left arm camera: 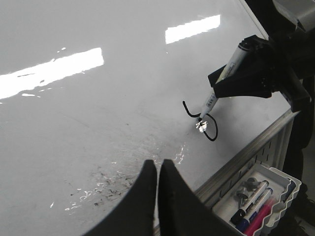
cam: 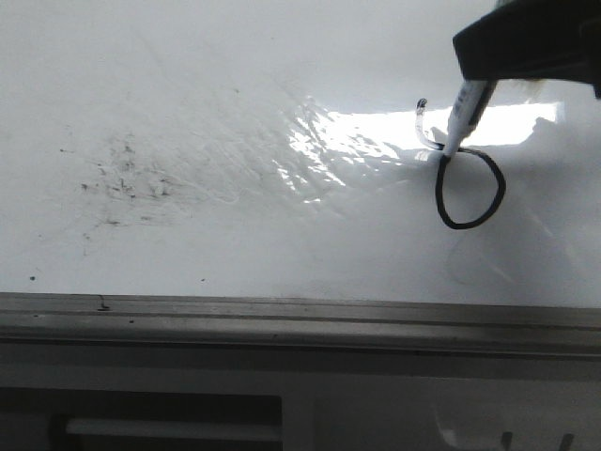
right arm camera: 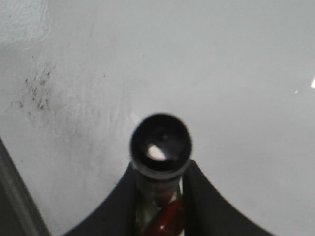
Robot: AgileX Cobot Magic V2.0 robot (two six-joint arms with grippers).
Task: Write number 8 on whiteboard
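Note:
The whiteboard (cam: 235, 103) is glossy white with glare and fills the front view. My right gripper (cam: 526, 42) at the far right is shut on a marker (cam: 467, 111), whose tip touches the board. A black figure (cam: 470, 188) is drawn there: a closed lower loop and an open curve above it. In the left wrist view the marker (left arm camera: 221, 83) stands tilted on the drawn line (left arm camera: 209, 125). In the right wrist view the marker's end (right arm camera: 160, 143) sits between the fingers and hides the line. My left gripper (left arm camera: 158, 164) is shut and empty, above the board's near edge.
Black ink specks (cam: 127, 178) smudge the board at the left. A grey metal frame edge (cam: 300, 319) runs along the front. A white tray (left arm camera: 258, 194) below the frame holds several markers.

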